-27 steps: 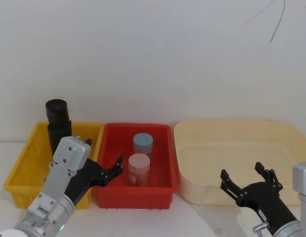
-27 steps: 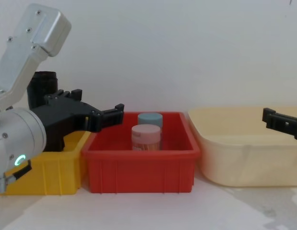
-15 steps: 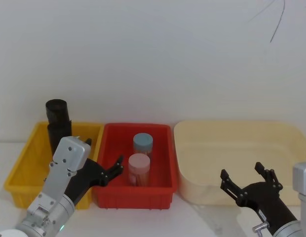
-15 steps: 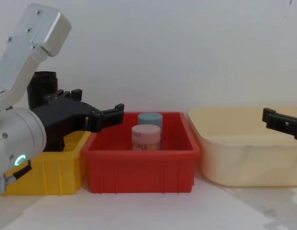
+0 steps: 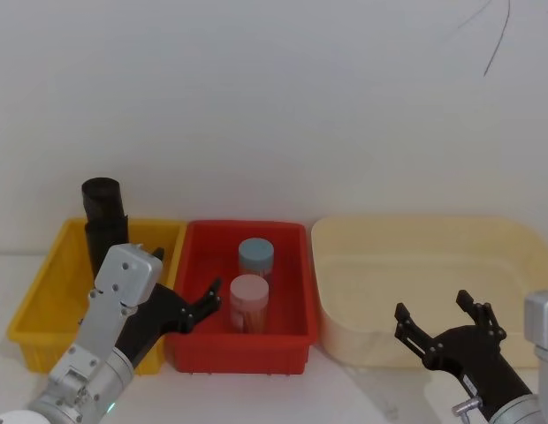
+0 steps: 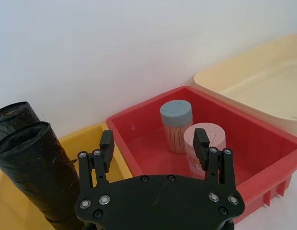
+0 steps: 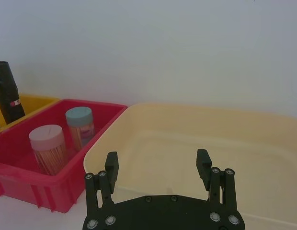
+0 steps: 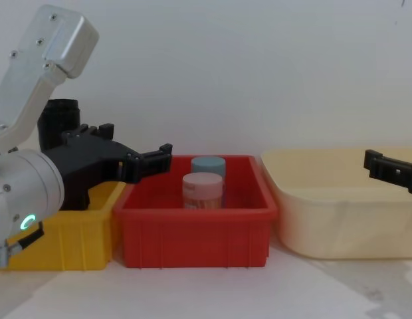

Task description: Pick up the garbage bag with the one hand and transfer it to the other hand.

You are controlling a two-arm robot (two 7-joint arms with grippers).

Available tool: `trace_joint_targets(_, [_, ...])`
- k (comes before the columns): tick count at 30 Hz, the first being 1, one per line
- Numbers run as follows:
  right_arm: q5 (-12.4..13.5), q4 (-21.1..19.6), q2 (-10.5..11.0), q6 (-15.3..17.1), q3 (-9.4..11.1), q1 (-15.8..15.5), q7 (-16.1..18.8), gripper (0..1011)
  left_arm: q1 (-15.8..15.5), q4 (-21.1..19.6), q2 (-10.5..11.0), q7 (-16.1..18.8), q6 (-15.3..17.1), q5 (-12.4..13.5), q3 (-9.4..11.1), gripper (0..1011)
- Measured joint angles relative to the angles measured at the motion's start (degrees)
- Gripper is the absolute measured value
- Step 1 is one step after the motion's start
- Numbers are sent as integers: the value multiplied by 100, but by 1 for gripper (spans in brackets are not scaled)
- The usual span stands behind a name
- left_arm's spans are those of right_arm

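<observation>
Two black rolls stand upright at the back left of the yellow bin. The nearer, plain one is the garbage bag, with the other roll just behind it. My left gripper, on the green-ringed arm, is open and empty. It hovers over the seam between the yellow and red bins, a short way from the rolls, and also appears in the chest view and its own wrist view. My right gripper is open and empty at the near edge of the cream tub.
The red bin holds a blue-lidded jar and a pink-lidded jar of sticks. The right wrist view shows a black roll with a small red mark. A white wall stands close behind the bins.
</observation>
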Motion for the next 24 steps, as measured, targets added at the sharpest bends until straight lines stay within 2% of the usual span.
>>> trace_joint_targets(11, [0,0,-14,7,-16,70,51,1002,-50,-31,-31,-64,-4,-47,-35,1001])
trace_joint_targets(20, [128,-58,-73,93,-89,442,368,1002,-121,-490,4,-133,289,-234,-264,1002])
trace_joint_targets(24, [261,-104,-137,178,-145,709,574,1002,-100,-927,105,-115,621,-348,-494,1002])
